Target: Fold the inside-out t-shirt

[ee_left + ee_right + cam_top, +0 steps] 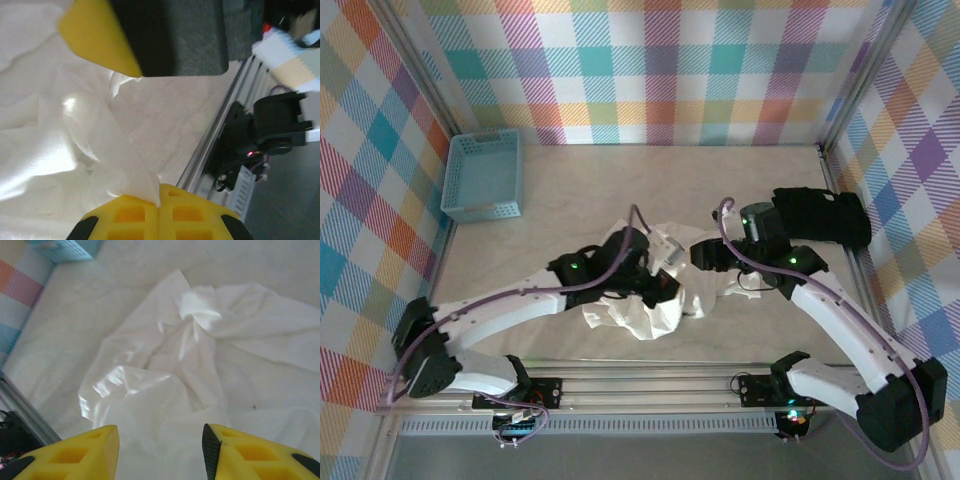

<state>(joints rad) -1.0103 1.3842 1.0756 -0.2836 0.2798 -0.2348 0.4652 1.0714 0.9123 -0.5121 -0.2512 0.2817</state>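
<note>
The t-shirt (638, 318) lies crumpled at mid-tabletop (570, 190), one fold clamped in the closed left fingers (135, 216), while the right fingers (90, 450) stand parted and empty, the cloth spreading from them toward 8 o'clock, so a second grasp probably falls to them.

Robotics test cell; pale tabletop (570, 200) enclosed on three sides by plaid-patterned panels (670, 60) in aluminium framing (868, 72); left arm (510, 305) and right arm (840, 315) bolted to a slotted rail (650, 383) along the tabletop's near edge.
</note>
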